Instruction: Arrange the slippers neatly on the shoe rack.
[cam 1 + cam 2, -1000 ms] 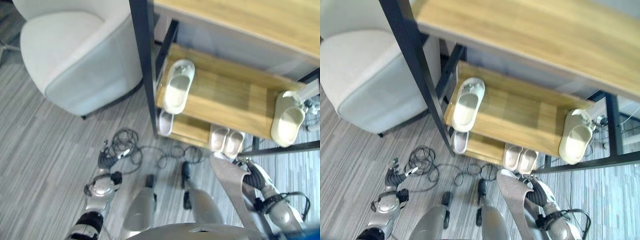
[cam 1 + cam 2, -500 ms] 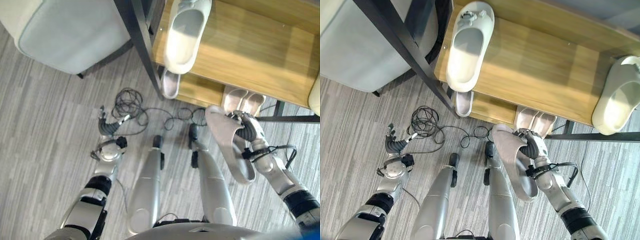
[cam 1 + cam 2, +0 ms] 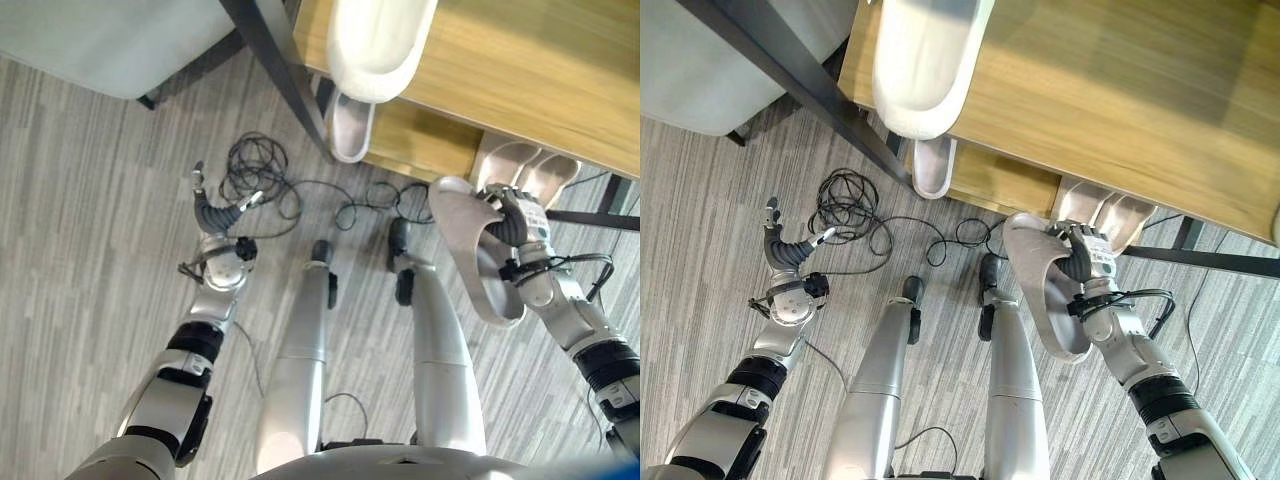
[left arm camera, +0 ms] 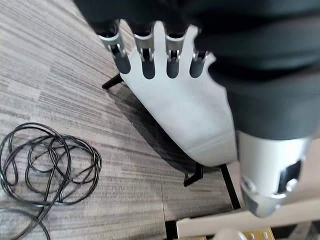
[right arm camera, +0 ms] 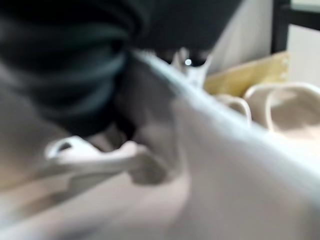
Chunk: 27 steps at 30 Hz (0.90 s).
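1. Notably, your right hand (image 3: 1080,252) was clenched round a grey slipper (image 3: 1045,292), held above the floor.
2. Slipper's long axis pointed toward the rack's bottom shelf (image 3: 990,182), just ahead, beside a pale pair (image 3: 1108,212).
3. Left hand (image 3: 787,258) hung relaxed, farther off.

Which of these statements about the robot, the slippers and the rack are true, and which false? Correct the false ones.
1. The right hand holds a grey slipper. True.
2. The left hand grips a slipper. False: it holds nothing, its fingers straight above the floor.
3. A pair of slippers lies on the rack's bottom shelf, near the right hand. True.
4. The chair stands to the right of the rack. False: it is to the left.
5. A white slipper on the shelf above juts over the shelf's edge. True.
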Tool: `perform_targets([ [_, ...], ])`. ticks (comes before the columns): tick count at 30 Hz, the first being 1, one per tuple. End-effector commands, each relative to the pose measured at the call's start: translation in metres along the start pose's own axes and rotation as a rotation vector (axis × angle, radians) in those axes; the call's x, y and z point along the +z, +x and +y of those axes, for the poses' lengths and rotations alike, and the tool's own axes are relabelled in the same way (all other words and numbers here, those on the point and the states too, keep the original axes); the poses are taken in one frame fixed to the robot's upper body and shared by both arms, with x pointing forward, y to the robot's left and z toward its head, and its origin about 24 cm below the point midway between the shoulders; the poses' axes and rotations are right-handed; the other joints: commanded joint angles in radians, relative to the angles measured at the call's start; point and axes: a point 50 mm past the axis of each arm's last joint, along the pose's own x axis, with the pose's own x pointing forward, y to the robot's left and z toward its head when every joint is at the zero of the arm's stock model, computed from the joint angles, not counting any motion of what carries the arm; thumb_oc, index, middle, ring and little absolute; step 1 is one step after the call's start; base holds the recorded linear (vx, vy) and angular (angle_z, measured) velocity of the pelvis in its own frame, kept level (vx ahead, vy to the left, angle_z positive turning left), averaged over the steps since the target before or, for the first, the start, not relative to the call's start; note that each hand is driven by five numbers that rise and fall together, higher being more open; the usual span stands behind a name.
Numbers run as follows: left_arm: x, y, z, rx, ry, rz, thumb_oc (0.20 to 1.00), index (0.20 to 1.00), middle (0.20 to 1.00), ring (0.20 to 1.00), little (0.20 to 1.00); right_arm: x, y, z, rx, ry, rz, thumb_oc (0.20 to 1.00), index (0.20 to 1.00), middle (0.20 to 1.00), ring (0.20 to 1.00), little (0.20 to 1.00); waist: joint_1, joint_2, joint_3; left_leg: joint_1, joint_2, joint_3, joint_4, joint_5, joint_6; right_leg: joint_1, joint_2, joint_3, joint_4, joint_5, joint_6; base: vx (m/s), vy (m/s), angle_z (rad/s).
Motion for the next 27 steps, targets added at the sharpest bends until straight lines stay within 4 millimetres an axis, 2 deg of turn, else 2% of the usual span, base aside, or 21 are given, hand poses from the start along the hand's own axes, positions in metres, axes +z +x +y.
perform_targets([
  [1,0.002,-0.007,0.006,0.032,-0.023,-0.027,1.000,1.000,1.000,1.000,1.000,-0.007,0.002,-0.013,-0.076,-0.054,0.020,0.200,0.200,0.200,0.200,0.200,-0.001,0.041,-0.074,-0.043,0.026,-0.045,-0.091,0.029,-0.020,0.010,-0.033,0.041,0.128,-0.196,0.063,0.02,0.003,0.04],
  [8,0.009,-0.006,0.002,0.020,-0.079,-0.037,1.000,1.000,1.000,1.000,1.000,-0.003,0.027,-0.031,-0.189,-0.075,0.045,0.200,0.200,0.200,0.200,0.200,0.010,0.044,-0.087,-0.145,0.015,-0.043,-0.058,0.021,-0.016,-0.097,-0.041,0.044,0.178,-0.202,0.063,0.02,0.008,0.02],
  [13,0.011,-0.009,0.011,-0.032,0.016,-0.105,1.000,1.000,1.000,1.000,1.000,-0.001,0.044,-0.042,-0.179,-0.158,0.004,0.200,0.200,0.200,0.200,0.200,0.021,0.044,-0.100,-0.182,0.016,-0.032,-0.048,0.024,-0.017,-0.138,-0.044,0.049,0.194,-0.203,0.060,0.02,-0.002,0.01],
  [20,0.043,-0.005,0.012,-0.042,-0.064,-0.237,1.000,1.000,1.000,1.000,1.000,-0.008,0.069,-0.061,-0.232,-0.153,0.072,0.200,0.200,0.200,0.200,0.200,0.049,0.046,-0.112,-0.243,-0.002,-0.032,-0.052,0.031,-0.018,-0.189,-0.058,0.040,0.197,-0.201,0.066,0.01,-0.010,0.06],
  [27,0.050,-0.010,0.009,-0.103,0.029,-0.322,1.000,1.000,1.000,1.000,1.000,-0.010,0.080,-0.075,-0.276,-0.176,0.094,0.200,0.200,0.200,0.200,0.200,0.065,0.045,-0.129,-0.275,-0.007,-0.032,-0.055,0.036,-0.017,-0.221,-0.065,0.036,0.204,-0.203,0.068,0.03,-0.011,0.07],
])
